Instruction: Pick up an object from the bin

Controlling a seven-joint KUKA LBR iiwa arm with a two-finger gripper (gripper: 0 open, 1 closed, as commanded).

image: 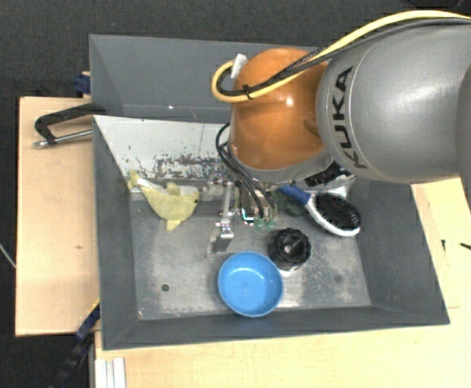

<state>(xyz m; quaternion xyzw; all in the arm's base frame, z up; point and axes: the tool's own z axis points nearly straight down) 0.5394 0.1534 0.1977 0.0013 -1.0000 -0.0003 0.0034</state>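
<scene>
My gripper [235, 223] hangs under the orange wrist cover, low over the middle of the bin floor. Its fingers [221, 231] stand open, with only bare metal floor between them. A round blue bowl [251, 284] lies just in front of it, near the front wall. A black round knob-like thing [289, 247] sits to the right of the gripper, touching the bowl's rim. A yellow fish-shaped toy lies to the left, by the left wall.
A brush [334, 214] with black bristles, a white rim and a blue handle lies at the right, partly under the arm. The arm and its orange cover hide the bin's back right part.
</scene>
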